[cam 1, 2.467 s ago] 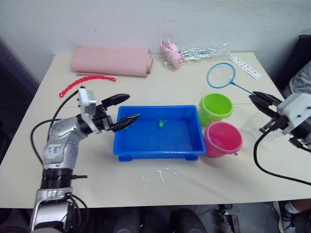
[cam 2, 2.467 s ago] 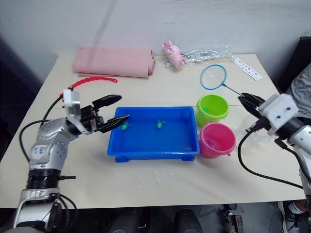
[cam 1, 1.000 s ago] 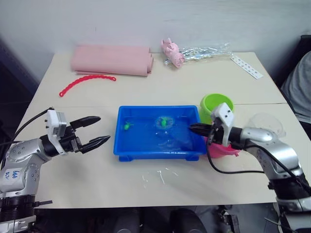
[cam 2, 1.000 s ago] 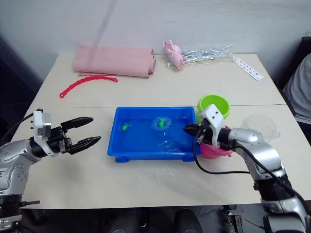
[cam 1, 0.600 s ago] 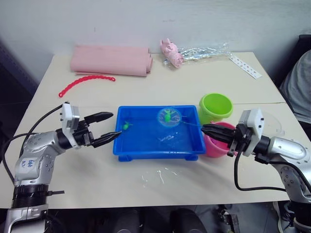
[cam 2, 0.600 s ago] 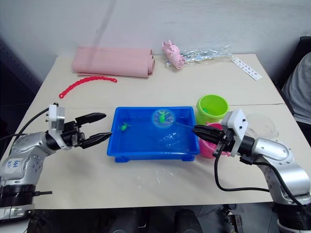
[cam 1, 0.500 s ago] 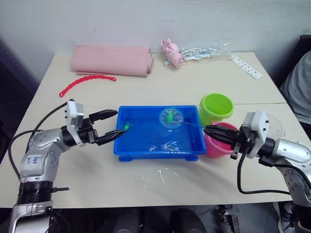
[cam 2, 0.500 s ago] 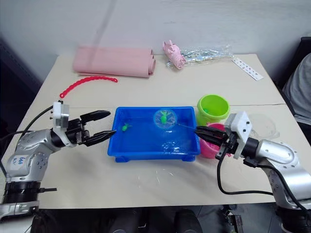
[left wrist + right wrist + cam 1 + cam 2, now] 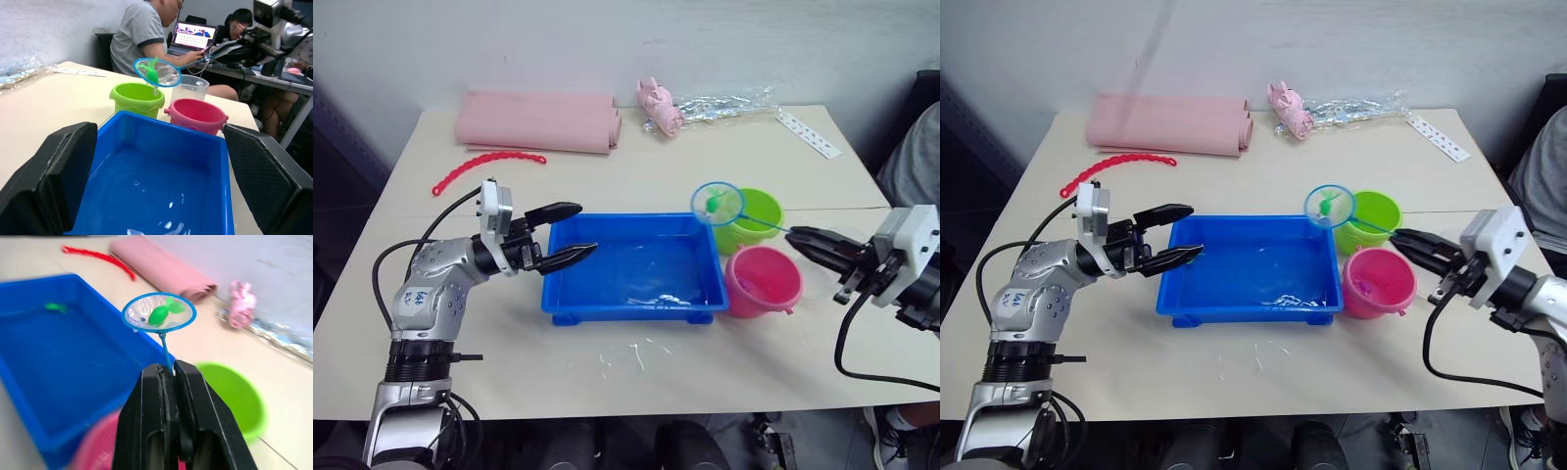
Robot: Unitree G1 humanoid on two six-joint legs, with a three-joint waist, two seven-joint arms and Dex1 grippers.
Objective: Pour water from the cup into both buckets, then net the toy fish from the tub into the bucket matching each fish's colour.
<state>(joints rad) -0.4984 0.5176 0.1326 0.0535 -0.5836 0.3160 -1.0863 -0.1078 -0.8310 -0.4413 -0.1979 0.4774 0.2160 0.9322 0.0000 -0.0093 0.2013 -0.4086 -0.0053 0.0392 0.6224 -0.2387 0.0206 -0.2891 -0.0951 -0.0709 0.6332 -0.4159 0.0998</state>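
Since half a second ago the net [image 9: 718, 203] has risen out of the tub [image 9: 633, 268] and swung over to the green bucket's [image 9: 751, 217] left rim, carrying a green fish [image 9: 161, 313] in its ring. Relative to the tub: the table [image 9: 607, 176] spreads beneath it on all sides; the folded pink cloth [image 9: 538, 121] lies well behind it to the left; the green bucket stands just beside its far right corner, the pink bucket [image 9: 764, 279] just beside its near right corner, the two touching. A clear cup [image 9: 189, 87] stands beyond the buckets. The left gripper [image 9: 570, 234] hovers at its left rim, fingers spread and grasping nothing. The right gripper [image 9: 808, 241] hangs past the pink bucket, clenched on the net's thin handle. One more green fish [image 9: 55, 307] floats in the tub's water near the left rim.
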